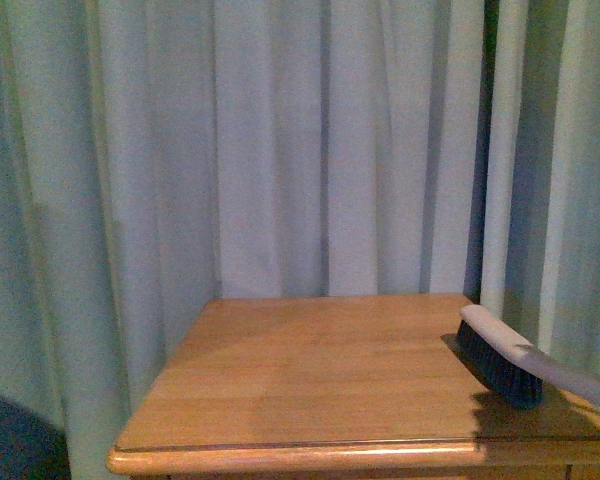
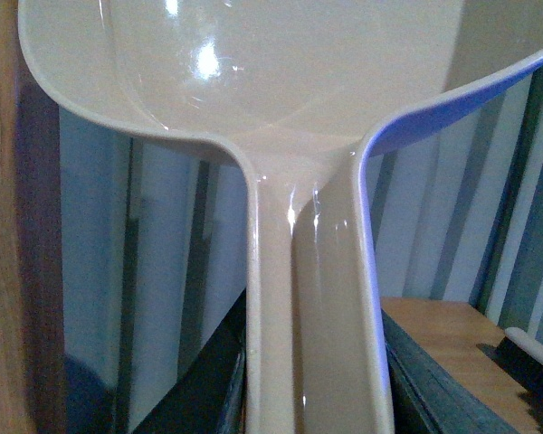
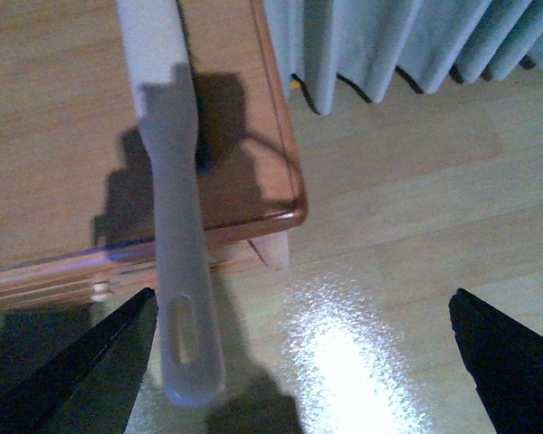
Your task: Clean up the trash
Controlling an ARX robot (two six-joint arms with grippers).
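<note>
In the left wrist view a cream dustpan (image 2: pixel 281 81) fills the frame, its long handle (image 2: pixel 312 344) running down between the dark jaws of my left gripper (image 2: pixel 312 411), which is shut on it. A brush (image 1: pixel 510 365) with dark bristles and a pale grey handle lies at the right side of the wooden table (image 1: pixel 310 370), its handle (image 3: pixel 176 271) jutting past the table's edge. My right gripper (image 3: pixel 303 362) hangs open above the floor beside that handle end, one finger close to it. No trash shows in any view.
Pale blue curtains (image 1: pixel 280 140) hang behind and beside the table. The table's corner (image 3: pixel 285 212) and a leg show over a glossy wood floor (image 3: pixel 416 235). A dark rounded shape (image 1: pixel 15 440) sits low at the left.
</note>
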